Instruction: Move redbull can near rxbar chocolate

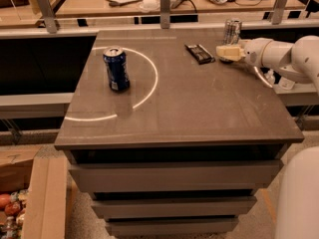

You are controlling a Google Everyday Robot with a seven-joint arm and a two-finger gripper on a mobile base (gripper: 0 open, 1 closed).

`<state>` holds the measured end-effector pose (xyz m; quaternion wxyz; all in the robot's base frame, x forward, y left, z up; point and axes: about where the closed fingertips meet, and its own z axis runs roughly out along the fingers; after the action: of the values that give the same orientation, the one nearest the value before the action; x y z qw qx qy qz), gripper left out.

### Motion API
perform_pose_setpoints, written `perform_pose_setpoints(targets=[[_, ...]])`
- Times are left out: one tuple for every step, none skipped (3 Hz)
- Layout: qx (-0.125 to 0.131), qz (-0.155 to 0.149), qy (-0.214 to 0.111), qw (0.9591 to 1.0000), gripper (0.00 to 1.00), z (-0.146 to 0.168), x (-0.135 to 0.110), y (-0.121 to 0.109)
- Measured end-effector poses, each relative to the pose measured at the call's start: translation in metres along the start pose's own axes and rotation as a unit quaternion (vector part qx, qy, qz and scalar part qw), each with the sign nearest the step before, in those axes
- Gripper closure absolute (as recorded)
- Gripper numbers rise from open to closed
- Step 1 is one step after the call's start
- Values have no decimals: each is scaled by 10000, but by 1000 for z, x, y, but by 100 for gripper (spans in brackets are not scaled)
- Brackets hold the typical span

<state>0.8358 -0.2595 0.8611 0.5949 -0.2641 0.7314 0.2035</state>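
Note:
The redbull can [232, 31], tall, slim and silver, stands upright at the table's far right. My gripper [228, 52] comes in from the right and is opening at the can's lower part, with the cream fingers [224, 52] hiding its base. The rxbar chocolate [200, 53], a flat dark bar, lies on the table just left of the gripper, a small gap away.
A shorter dark blue can [116, 68] stands at the left on the grey table [189, 108], inside a white arc of light. Behind the table are a rail with metal posts [165, 6] and a desk with papers. Drawers are below the front edge.

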Motion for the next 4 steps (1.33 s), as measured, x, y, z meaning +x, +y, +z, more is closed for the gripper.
perform_pose_setpoints(targets=[[-115,25,78,9999,52,15,2,2],[-304,-2,97,9995,30,25,3,10],[-486,-60,190,9986,5,28,6,18],[-640,-146,274,9975,0,15,3,28]])
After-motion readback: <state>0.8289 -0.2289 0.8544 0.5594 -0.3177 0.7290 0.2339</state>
